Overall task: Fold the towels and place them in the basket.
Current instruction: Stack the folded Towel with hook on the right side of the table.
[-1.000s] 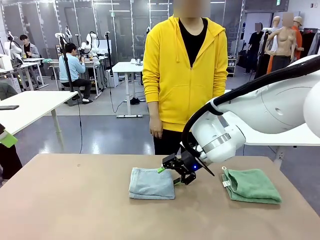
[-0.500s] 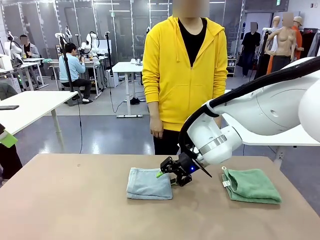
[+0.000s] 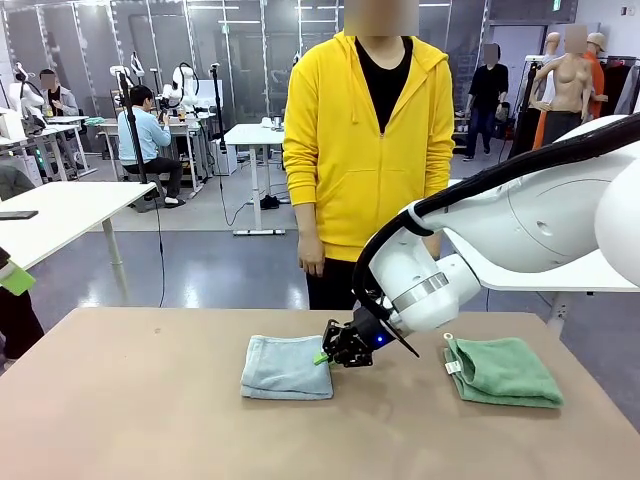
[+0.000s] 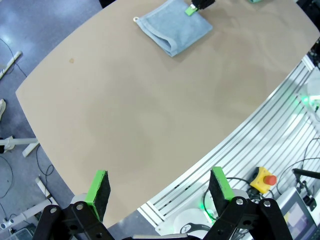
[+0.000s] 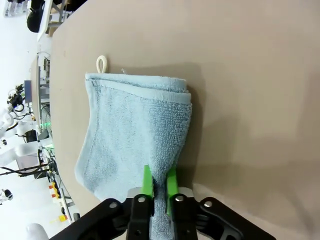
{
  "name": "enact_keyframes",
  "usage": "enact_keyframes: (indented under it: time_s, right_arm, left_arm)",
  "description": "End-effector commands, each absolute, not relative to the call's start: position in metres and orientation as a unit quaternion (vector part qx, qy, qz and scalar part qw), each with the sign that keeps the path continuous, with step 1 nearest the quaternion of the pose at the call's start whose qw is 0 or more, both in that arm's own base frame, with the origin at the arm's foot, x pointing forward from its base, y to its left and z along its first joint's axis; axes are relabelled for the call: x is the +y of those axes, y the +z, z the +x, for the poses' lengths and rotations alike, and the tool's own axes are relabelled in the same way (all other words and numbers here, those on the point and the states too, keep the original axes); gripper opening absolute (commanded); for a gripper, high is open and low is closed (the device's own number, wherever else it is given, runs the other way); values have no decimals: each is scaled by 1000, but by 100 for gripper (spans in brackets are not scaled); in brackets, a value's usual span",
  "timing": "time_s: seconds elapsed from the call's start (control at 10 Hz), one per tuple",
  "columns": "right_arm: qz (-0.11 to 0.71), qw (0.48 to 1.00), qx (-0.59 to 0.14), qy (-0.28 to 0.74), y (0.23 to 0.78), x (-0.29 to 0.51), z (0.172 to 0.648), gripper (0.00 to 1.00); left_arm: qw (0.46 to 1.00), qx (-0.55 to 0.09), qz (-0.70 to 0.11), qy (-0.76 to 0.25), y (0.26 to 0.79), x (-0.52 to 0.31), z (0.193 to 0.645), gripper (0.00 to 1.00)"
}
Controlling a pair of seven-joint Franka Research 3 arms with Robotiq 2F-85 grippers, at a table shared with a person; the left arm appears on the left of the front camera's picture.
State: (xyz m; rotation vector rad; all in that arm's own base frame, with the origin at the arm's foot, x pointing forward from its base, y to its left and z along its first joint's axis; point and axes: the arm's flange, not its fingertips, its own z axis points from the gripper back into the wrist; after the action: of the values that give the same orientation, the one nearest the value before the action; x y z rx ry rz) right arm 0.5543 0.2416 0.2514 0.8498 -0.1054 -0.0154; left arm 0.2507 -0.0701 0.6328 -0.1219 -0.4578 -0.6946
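The folded blue-grey towel [image 3: 287, 367] sits mid-table with my right gripper [image 3: 331, 352] clamped on its 3 o'clock edge, arm reaching low from the right. My left gripper [image 4: 157, 187] hangs wide apart above the tan table [image 3: 130, 420]. Green towel [image 3: 505, 372] lies at 3 o'clock.
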Motion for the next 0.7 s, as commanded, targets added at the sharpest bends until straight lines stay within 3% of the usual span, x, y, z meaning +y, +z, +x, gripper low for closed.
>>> enact_keyframes:
  time_s: [0.0, 0.6]
  right_arm:
    - [404, 912, -70, -15, 256, 248, 545, 0]
    - [399, 915, -67, -14, 255, 249, 546, 0]
  left_arm:
    - [913, -222, -59, -337, 633, -70, 251, 100]
    - [913, -222, -59, -337, 633, -70, 251, 100]
